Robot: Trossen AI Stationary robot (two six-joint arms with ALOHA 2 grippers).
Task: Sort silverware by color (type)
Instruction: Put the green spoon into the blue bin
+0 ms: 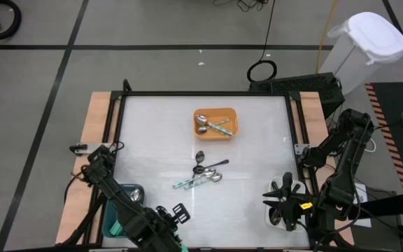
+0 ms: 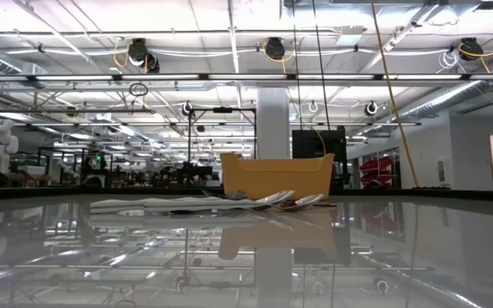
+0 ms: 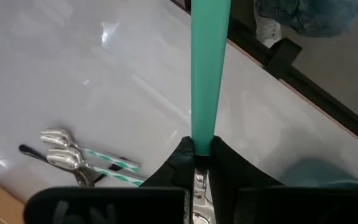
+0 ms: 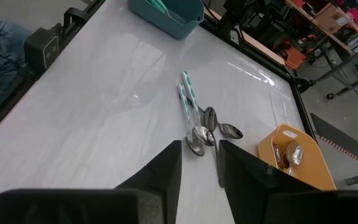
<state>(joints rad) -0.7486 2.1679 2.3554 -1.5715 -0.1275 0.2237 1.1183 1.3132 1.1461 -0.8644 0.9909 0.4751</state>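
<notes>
My left gripper (image 1: 179,236) hangs over the table's near edge, just right of the teal tray (image 1: 121,208), shut on a spoon with a teal-green handle (image 3: 210,68). A small pile of silverware (image 1: 205,173) lies on the table's middle: teal-handled, silver and black spoons, also seen in the left wrist view (image 3: 73,158) and the right wrist view (image 4: 201,124). The orange tray (image 1: 215,122) at the far middle holds spoons. My right gripper (image 4: 199,171) waits open above the white tray (image 1: 285,203) at the near right. My left gripper pinches the spoon between its two fingers (image 3: 182,155) at the inner end of the teal handle (image 3: 202,142), where the silver neck begins. The fingers come from above, pointing down, and lie across the spoon. The handle slants up and out from the fingertips, clear of the table.
Black rails frame the white tabletop (image 1: 152,133). The teal tray (image 4: 166,12) holds teal-handled spoons. A person in jeans (image 3: 309,15) stands beyond the near edge. A white bin (image 1: 366,42) is off the table's far right.
</notes>
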